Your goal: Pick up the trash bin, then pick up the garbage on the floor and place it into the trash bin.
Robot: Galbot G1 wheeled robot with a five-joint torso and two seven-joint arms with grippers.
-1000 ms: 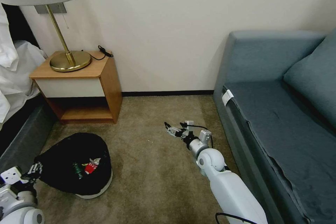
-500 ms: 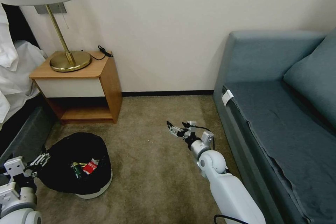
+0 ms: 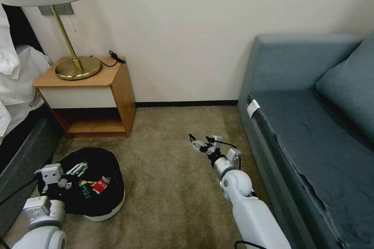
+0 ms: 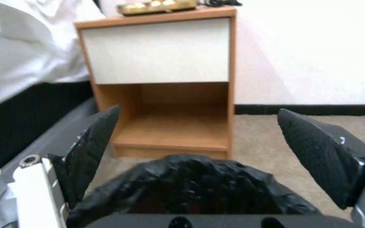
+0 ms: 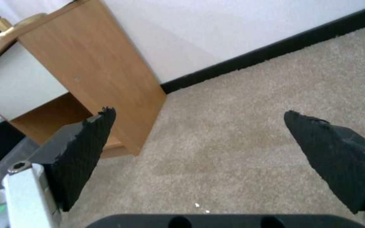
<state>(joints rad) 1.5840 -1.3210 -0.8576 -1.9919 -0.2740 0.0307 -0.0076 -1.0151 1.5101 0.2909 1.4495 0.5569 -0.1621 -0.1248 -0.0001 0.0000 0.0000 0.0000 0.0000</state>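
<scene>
Left gripper (image 3: 76, 169) hovered wide and empty just above the short round white trash bin with its black plastic liner (image 3: 102, 209), having swung in from beyond the bin's rim (letting go on the way). Below its fingers lay the red-and-white snack packet (image 3: 101, 185) and small green-labelled bottle (image 3: 85, 189), so the job looked nearly finished. Right gripper (image 3: 199, 144) waited, spread open, over bare beige carpet (image 3: 167, 186) well off to the side.

You can't read any words here. The red packet (image 3: 101, 185) in the bin (image 3: 113, 207) has white marks, too small to read.
</scene>
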